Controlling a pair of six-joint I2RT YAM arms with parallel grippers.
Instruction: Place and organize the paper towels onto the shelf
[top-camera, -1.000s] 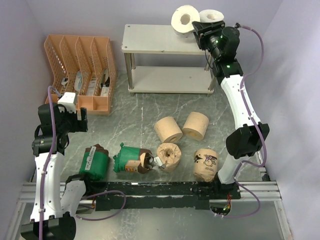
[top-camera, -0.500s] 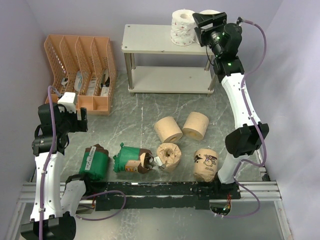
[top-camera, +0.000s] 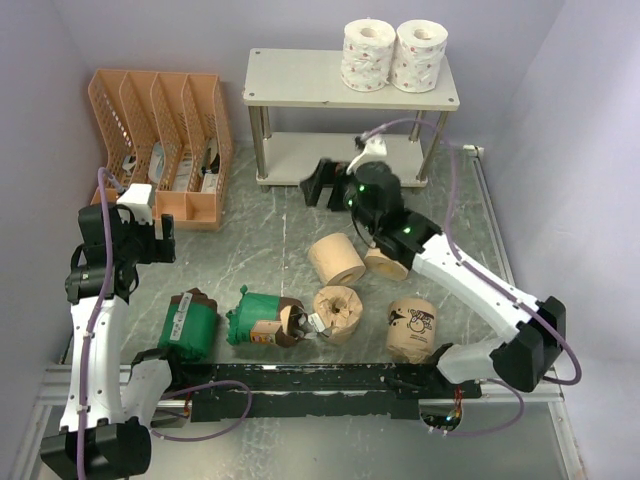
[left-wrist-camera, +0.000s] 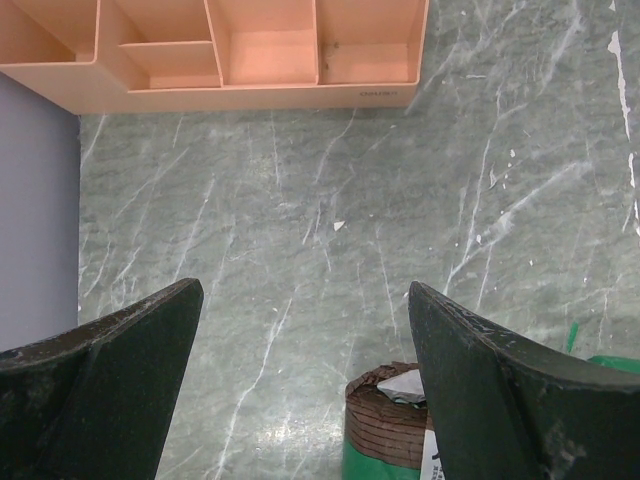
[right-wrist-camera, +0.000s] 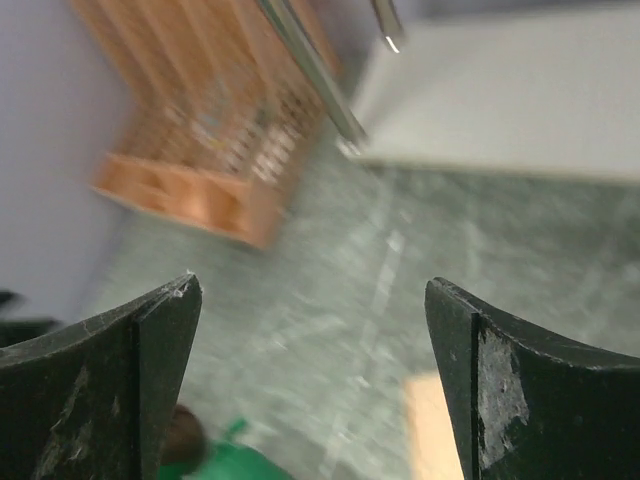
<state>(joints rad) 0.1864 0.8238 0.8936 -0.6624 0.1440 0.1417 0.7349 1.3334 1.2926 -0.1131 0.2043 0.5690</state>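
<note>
Two white rolls (top-camera: 367, 55) stand upright, side by side, on the shelf (top-camera: 300, 78) top board. Six other rolls (top-camera: 335, 258) lie on the table (top-camera: 270, 230).

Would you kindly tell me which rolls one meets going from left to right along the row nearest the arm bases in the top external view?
From the left: green-wrapped roll → second green-wrapped roll, brown at its right end → plain tan roll → brown cartoon-print roll.

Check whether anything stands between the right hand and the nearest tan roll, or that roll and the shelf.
Nothing visible. The open right hand hangs over bare table behind the tan roll; the shelf's lower board is bare, two white rolls occupying only the top board's right end.
</note>
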